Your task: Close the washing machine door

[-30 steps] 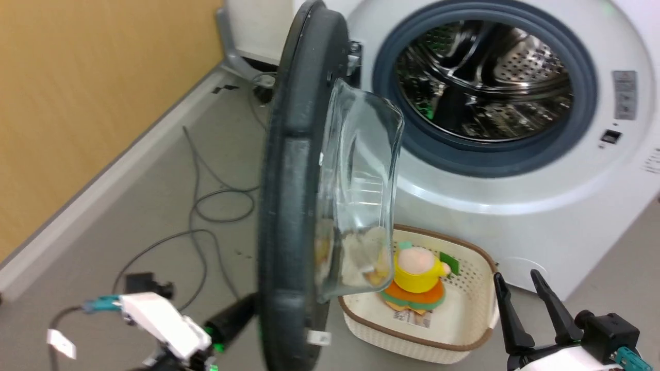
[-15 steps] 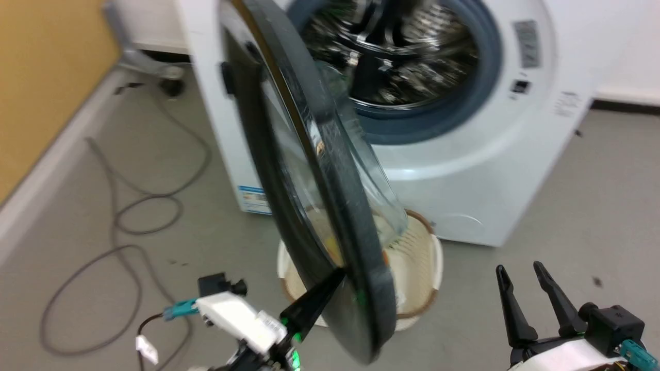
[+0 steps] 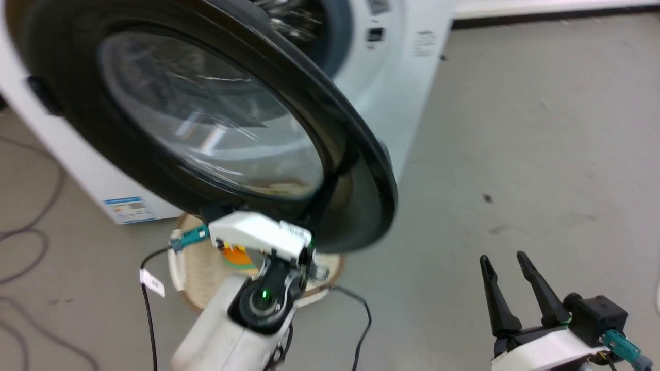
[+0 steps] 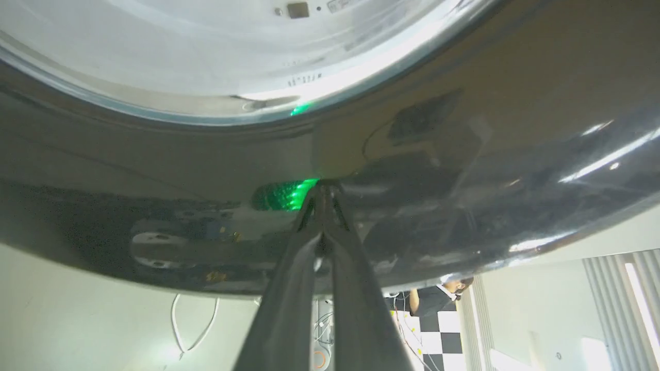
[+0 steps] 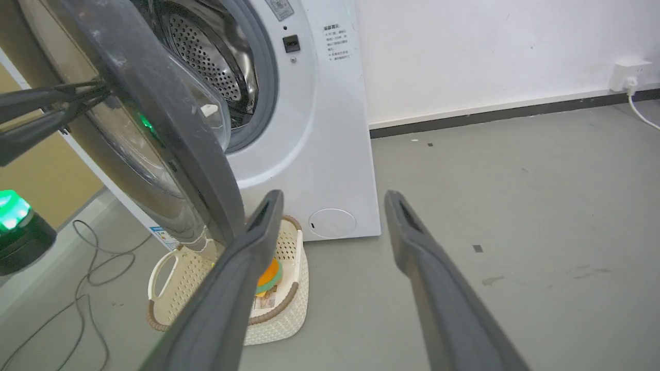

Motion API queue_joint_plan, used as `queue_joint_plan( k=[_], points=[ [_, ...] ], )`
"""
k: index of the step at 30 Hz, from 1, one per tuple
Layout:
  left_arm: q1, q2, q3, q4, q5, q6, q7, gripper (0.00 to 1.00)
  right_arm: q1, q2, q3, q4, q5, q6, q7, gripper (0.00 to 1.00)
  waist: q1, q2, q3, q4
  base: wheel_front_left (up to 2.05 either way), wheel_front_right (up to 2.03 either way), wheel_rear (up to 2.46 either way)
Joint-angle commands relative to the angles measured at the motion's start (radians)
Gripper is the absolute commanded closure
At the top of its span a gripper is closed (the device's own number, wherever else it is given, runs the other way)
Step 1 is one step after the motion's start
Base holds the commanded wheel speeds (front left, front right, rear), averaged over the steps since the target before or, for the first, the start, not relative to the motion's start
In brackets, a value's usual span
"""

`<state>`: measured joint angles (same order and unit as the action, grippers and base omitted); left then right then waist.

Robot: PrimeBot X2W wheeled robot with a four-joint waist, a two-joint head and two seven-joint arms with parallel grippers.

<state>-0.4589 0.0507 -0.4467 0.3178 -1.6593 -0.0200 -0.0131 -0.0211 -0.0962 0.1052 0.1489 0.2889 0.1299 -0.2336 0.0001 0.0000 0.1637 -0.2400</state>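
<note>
The washing machine door (image 3: 361, 206), a black disc with a clear glass bowl, stands partly swung towards the white washing machine (image 3: 392, 77). My left gripper (image 3: 336, 174) is shut with nothing in it, and its tips press on the door's black outer rim. The left wrist view shows the closed left gripper (image 4: 322, 186) touching the glossy door (image 4: 464, 154). In the right wrist view the left gripper (image 5: 102, 90) meets the door (image 5: 170, 129), and the steel drum (image 5: 206, 46) behind it is still exposed. My right gripper (image 3: 502, 257) (image 5: 335, 196) hangs open over bare floor, away from the machine (image 5: 319, 129).
A cream perforated basket (image 3: 196, 268) (image 5: 278, 319) holding a toy sits on the floor under the door. Grey cables (image 3: 31, 247) trail at the left. A wall socket (image 5: 626, 72) is at the far right. A person (image 4: 438, 299) shows beyond the door's edge.
The door has swung from edge-on towards the machine, with my shut left gripper following against its outer face. The head camera has turned, shifting the whole picture. The right gripper has stayed open.
</note>
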Motion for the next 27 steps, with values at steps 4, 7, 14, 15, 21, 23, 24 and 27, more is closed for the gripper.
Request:
queue_joint_plan(
  k=[4, 7, 14, 15, 21, 23, 24, 27],
  points=[
    [-0.102, 0.000, -0.019, 0.082, 0.006, -0.023, -0.082, 1.00, -0.026, 0.010, 0.011, 0.013, 0.011, 0.001, -0.016, 0.00, -0.0001, 0.0000, 0.046, -0.088, 0.00, 0.00, 0.00],
    [-0.170, 0.000, -0.036, 0.152, -0.007, -0.035, -0.124, 1.00, -0.036, 0.015, 0.023, 0.023, 0.013, 0.001, -0.020, 0.00, -0.0001, 0.0000, 0.053, -0.110, 0.00, 0.00, 0.00],
    [-0.265, 0.000, -0.098, 0.263, -0.068, -0.075, -0.165, 1.00, -0.038, 0.019, 0.019, 0.036, 0.011, 0.001, -0.026, 0.00, -0.0001, 0.0000, 0.040, -0.096, 0.00, 0.00, 0.00],
    [-0.266, 0.000, -0.112, 0.271, -0.069, -0.081, -0.168, 1.00, -0.037, 0.019, 0.017, 0.035, 0.009, 0.001, -0.026, 0.00, -0.0001, 0.0000, 0.035, -0.087, 0.00, 0.00, 0.00],
    [-0.229, 0.007, -0.194, 0.268, 0.031, -0.107, -0.206, 1.00, -0.026, 0.010, 0.001, 0.027, 0.003, 0.001, -0.027, 0.00, -0.0001, 0.0000, -0.008, -0.015, 0.00, 0.00, 0.00],
    [-0.203, 0.030, -0.231, 0.249, 0.095, -0.109, -0.219, 1.00, -0.020, 0.005, -0.004, 0.022, 0.003, 0.001, -0.027, 0.00, -0.0001, 0.0000, -0.026, 0.013, 0.00, 0.00, 0.00],
    [-0.188, 0.046, -0.251, 0.238, 0.134, -0.110, -0.225, 1.00, -0.016, 0.003, -0.006, 0.019, 0.003, 0.001, -0.027, 0.00, -0.0001, 0.0000, -0.036, 0.027, 0.00, 0.00, 0.00],
    [-0.147, 0.121, -0.309, 0.201, 0.297, -0.110, -0.242, 1.00, -0.003, -0.003, -0.015, 0.011, 0.002, 0.001, -0.028, 0.00, -0.0001, 0.0000, -0.064, 0.070, 0.00, 0.00, 0.00]
  ],
)
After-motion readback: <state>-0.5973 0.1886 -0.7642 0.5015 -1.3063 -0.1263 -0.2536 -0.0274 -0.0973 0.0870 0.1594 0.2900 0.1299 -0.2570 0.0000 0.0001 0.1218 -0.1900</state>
